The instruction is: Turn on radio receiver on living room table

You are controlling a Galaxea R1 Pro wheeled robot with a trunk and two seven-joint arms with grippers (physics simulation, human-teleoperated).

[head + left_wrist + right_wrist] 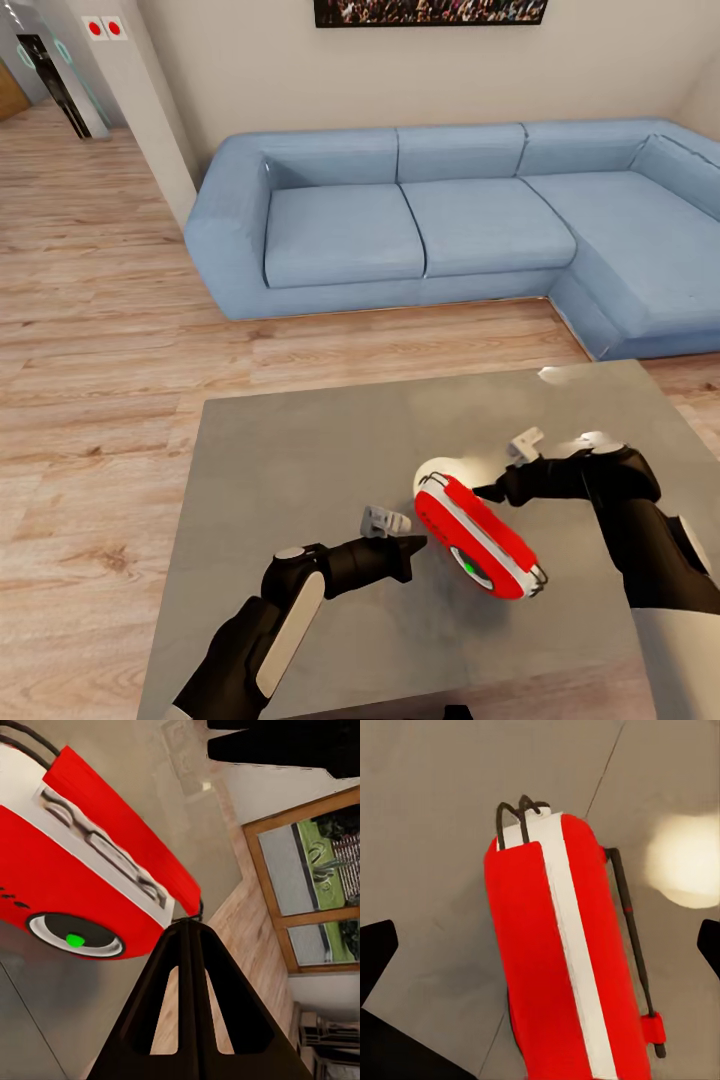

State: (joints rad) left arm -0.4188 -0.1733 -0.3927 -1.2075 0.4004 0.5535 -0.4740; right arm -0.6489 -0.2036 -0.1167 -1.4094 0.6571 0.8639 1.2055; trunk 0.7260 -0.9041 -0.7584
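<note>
One blue sofa (450,225) wraps the far side of the living room, one framed crowd photo (430,11) above it, light wood floor (90,330) all around. In front of the sofa sits one table (290,450), glossy grey. On the table, toward its right half, one radio receiver (478,527) stands tipped on its edge, red with a white band, green-centred dial (73,937) facing the robot. Two grippers flank the radio receiver. The left gripper (412,546) has its fingers (191,1005) pressed together into a point, tip just short of the red shell near the dial, holding nothing. The right gripper (490,491) is spread wide, its fingers (376,945) well apart either side of the radio receiver, gripping nothing.
</note>
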